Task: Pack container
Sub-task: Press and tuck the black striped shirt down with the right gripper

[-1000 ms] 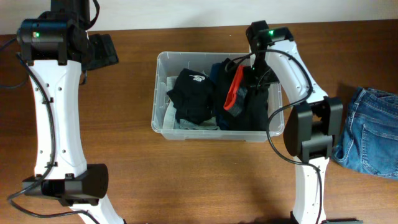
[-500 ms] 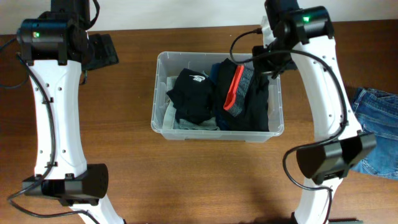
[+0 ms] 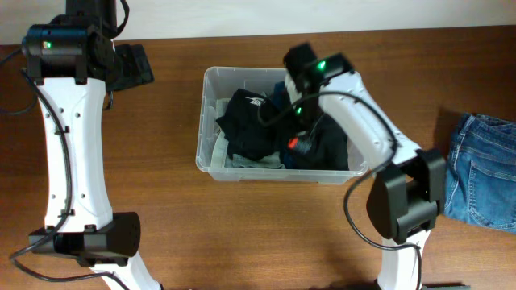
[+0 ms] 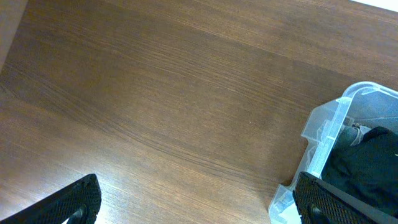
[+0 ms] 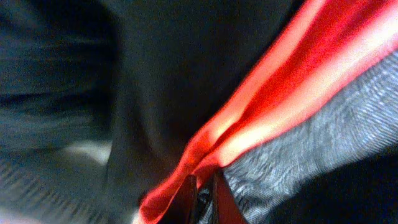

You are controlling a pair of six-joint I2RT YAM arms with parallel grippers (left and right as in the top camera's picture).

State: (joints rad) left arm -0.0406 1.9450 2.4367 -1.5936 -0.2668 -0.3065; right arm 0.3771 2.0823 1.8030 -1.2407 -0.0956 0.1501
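Observation:
The clear container [image 3: 242, 72] sits mid-table and holds dark folded clothes, among them a black garment with a white logo [image 3: 250, 121]. My right gripper [image 3: 300, 145] reaches down into the container's right half. It is shut, and its tips push into a red-and-grey garment [image 5: 273, 106]. In the right wrist view the gripper [image 5: 202, 199] shows two fingers side by side with red fabric bunched around them. My left gripper [image 4: 199, 208] hangs open over bare wood to the left of the container's corner [image 4: 329, 124], with nothing between its fingers.
Blue jeans [image 3: 480, 173] lie on the table at the far right, outside the container. A pale garment [image 3: 222, 137] lines the container's left side. The wooden table [image 3: 266, 234] runs in front of the container. My left arm [image 3: 72, 129] stands along the left side.
My right arm has swung from the container's back right rim down and leftward into it, and now covers most of the red-and-grey garment. The left arm has not moved.

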